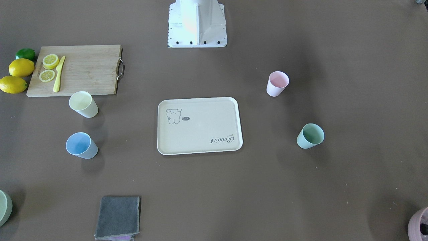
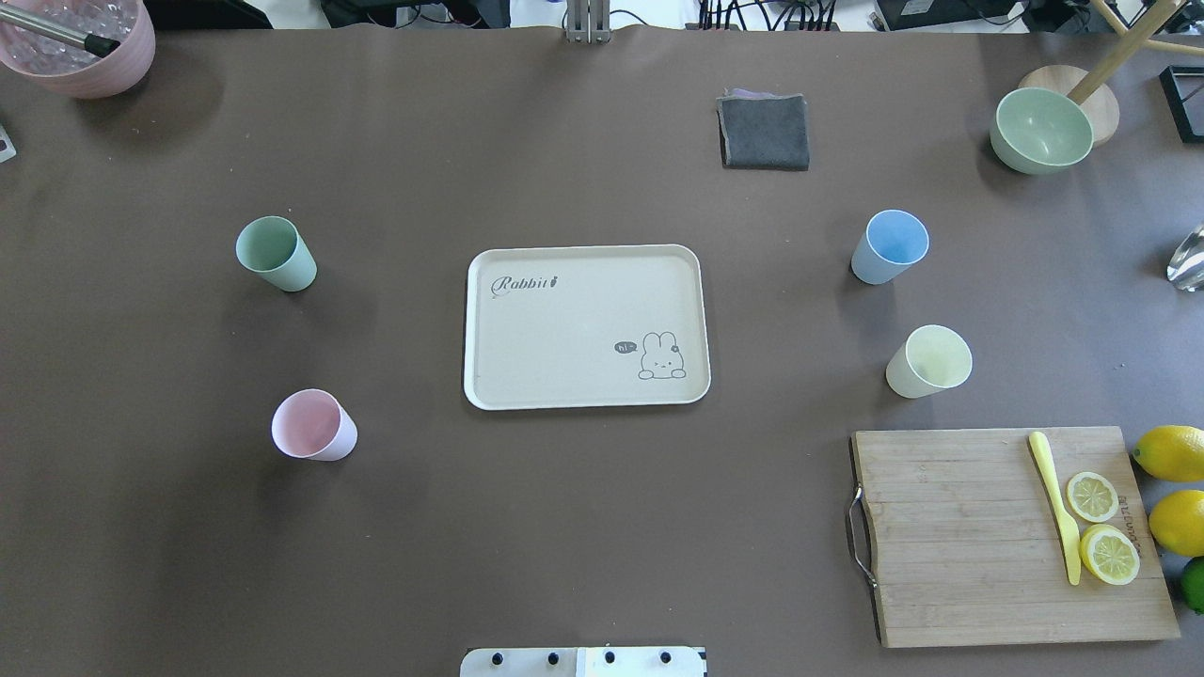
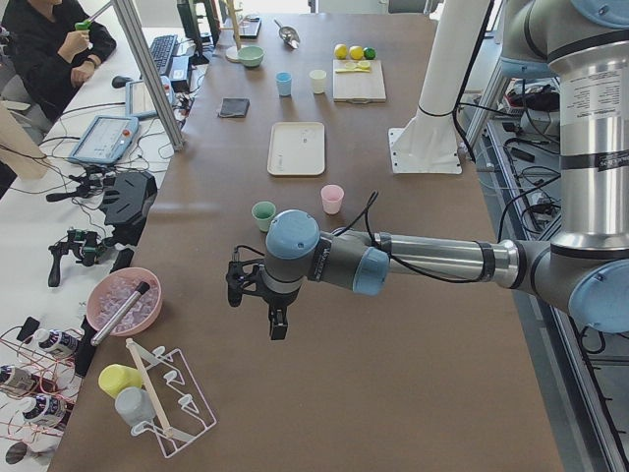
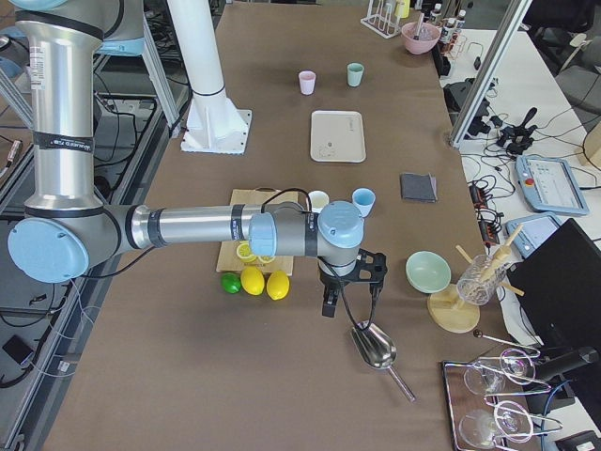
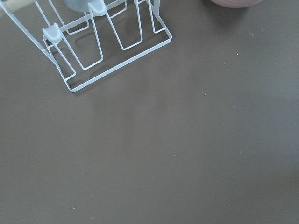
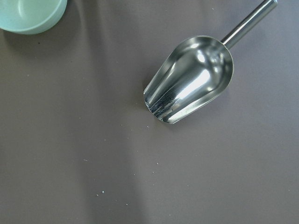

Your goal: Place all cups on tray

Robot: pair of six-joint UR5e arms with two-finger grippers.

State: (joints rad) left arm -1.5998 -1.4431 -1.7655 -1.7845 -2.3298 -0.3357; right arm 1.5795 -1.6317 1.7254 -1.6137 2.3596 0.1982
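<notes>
A board (image 2: 950, 545) holds lemon slices (image 2: 1092, 496) and a knife (image 2: 1056, 506), lemons (image 2: 1169, 452) beside it; a cloth (image 2: 764, 132), bowl (image 2: 1040, 130) and scoop (image 6: 189, 86) lie apart.

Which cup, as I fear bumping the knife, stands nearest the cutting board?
The pale yellow cup, upright just beyond the cutting board's far edge. The light blue cup is farther; the pink cup and mint cup stand across the tray.

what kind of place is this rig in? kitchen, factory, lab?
Most likely a robotics lab, not a kitchen: a grey-and-blue jointed robot arm over the brown-covered table, a touchscreen teach pendant on the white side bench, a seated operator in black.
</notes>
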